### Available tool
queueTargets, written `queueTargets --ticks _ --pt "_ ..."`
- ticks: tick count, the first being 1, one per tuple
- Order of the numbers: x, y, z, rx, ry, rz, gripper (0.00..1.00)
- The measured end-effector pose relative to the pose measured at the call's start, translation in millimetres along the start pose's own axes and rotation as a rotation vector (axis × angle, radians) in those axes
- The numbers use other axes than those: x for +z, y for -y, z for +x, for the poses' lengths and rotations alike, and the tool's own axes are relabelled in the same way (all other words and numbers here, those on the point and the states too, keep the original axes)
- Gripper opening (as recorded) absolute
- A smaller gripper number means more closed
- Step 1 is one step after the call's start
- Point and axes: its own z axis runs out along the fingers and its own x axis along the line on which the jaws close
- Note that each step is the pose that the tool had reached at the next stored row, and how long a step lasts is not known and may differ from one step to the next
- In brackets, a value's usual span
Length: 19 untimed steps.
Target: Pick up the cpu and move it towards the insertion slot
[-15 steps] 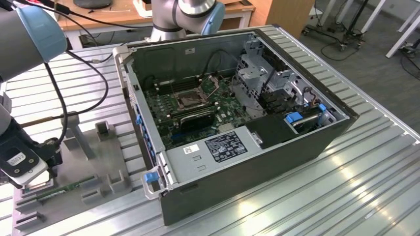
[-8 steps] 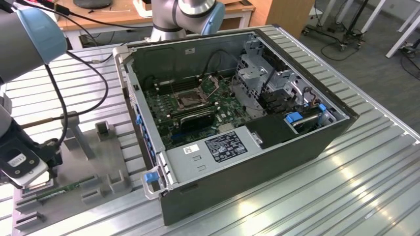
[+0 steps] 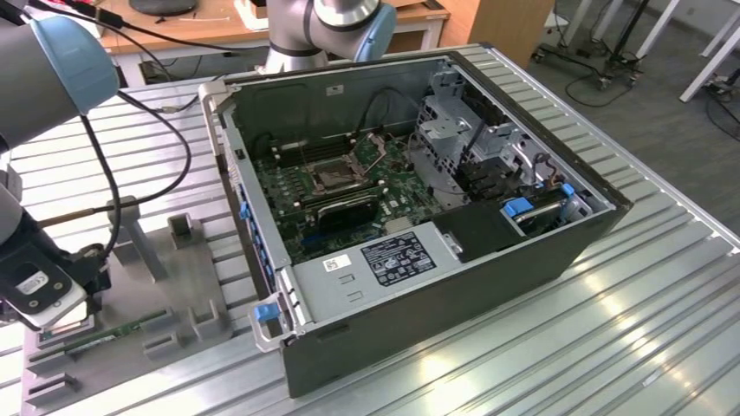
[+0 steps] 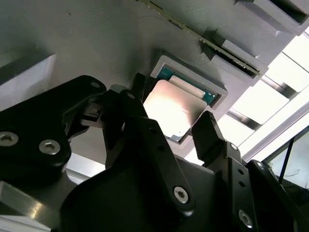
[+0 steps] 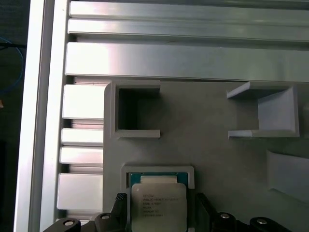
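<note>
One gripper [image 3: 58, 321] is in play, and you will find it low at the exterior view's left, near corner, hanging over the grey fixture plate [image 3: 197, 277] that lies on the slatted aluminium table [image 3: 647, 329]. In both wrist views, check the black fingers [image 4: 206, 126]: they stand spread apart, one on each side of the cpu [image 4: 176, 106], and the gap between them is wider than the chip. On one side a strip of the holder shows between finger and chip. Whether the other finger touches the chip's edge cannot be told. Treat the gripper [image 5: 160, 200] as straddling the part and gripping nothing. The cpu [image 5: 158, 205] lies flat, its shiny metal top facing up, seated inside a pale square nest [image 5: 190, 174] that rises from the fixture plate. A thin band of its green board shows along one edge. In the first wrist view, two box-shaped brackets [image 5: 137, 111] stand on the same plate beyond the nest, well apart from each other. A long green memory stick [image 3: 110, 334] lies in a holder just beside the gripper, toward the exterior view's right. The insertion slot [image 3: 335, 178] is well apart from the gripper: look inside the open computer case [image 3: 463, 260] that occupies the middle of the table, where the dark square socket with its silver frame sits on the green mainboard, toward the far side of the case. The arm's grey body and blue joint cap fill the exterior view's far left.
</note>
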Motion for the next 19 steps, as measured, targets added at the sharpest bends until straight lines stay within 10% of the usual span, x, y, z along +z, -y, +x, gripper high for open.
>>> queueTargets --ticks 19 --pt "0.3 -0.3 2.0 0.0 0.0 -0.0026 0.66"
